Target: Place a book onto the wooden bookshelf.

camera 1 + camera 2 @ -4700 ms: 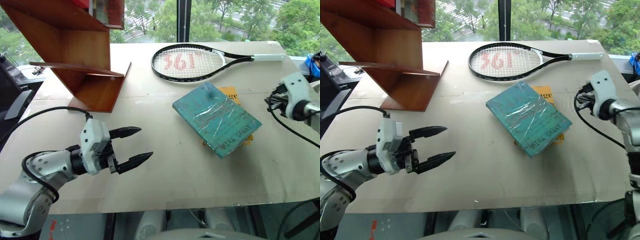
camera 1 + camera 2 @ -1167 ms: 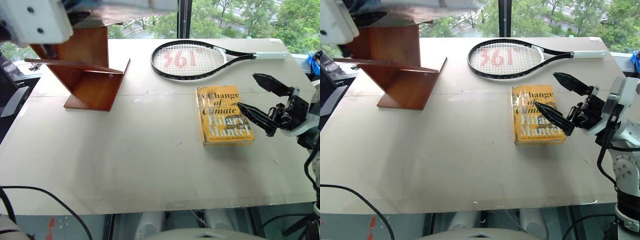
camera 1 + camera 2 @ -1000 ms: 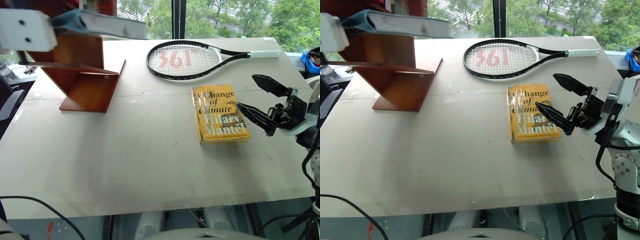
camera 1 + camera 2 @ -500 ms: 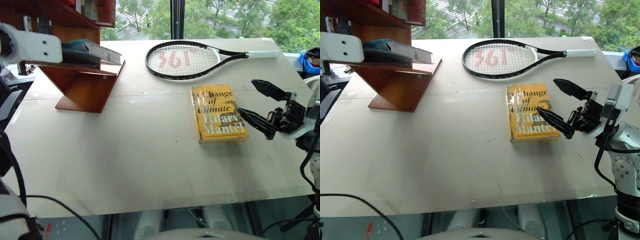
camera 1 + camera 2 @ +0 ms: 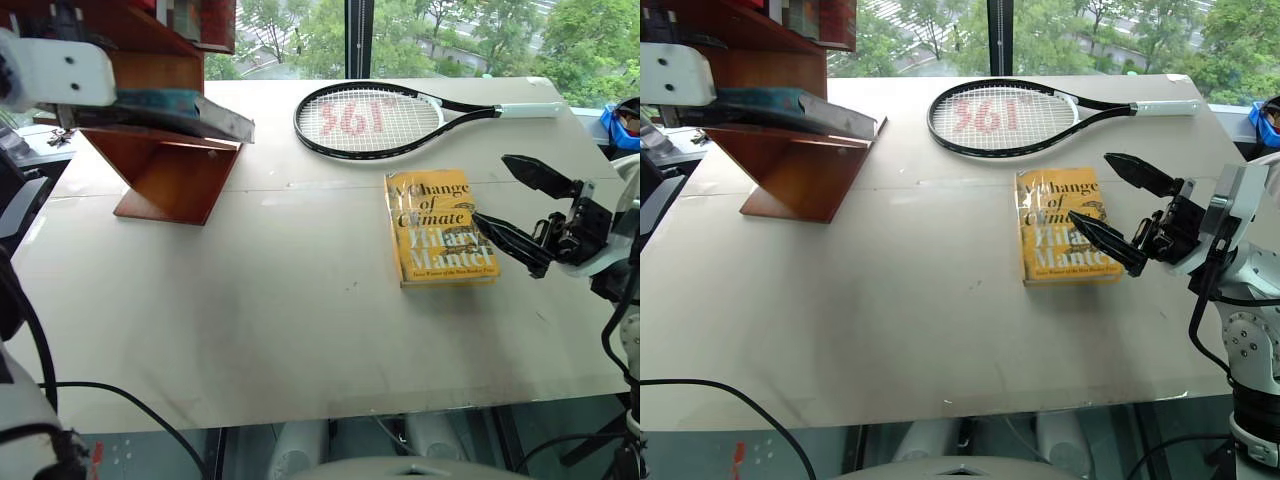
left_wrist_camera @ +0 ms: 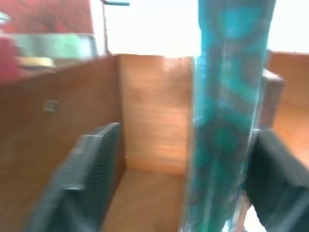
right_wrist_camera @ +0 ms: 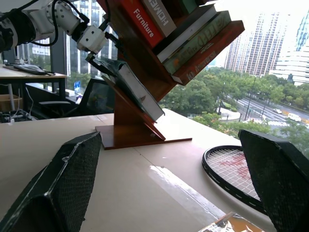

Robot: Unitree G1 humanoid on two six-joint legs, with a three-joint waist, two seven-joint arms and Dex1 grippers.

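The teal book (image 5: 175, 104) lies on the lower slanted board of the reddish-brown wooden bookshelf (image 5: 165, 170) at the far left of the table, one corner jutting past the board's edge. My left gripper (image 6: 190, 135) reaches into the shelf with its jaws open; the book (image 6: 227, 121) stands between the fingers with a gap on one side. The right wrist view shows that gripper (image 7: 98, 58) at the book's upper end. Over the table's right side my right gripper (image 5: 492, 188) hovers open and empty, beside the yellow book.
A yellow-orange "A Change of Climate" book (image 5: 440, 228) lies flat right of centre. A black tennis racket (image 5: 375, 120) lies at the back. Several books (image 7: 193, 34) fill the shelf's upper tier. The table's near edge (image 5: 320, 410) runs across the front.
The left arm brought the teal book up from the yellow book onto the shelf's lower board, and its jaws have opened off the book. The right gripper has moved, risen and opened.
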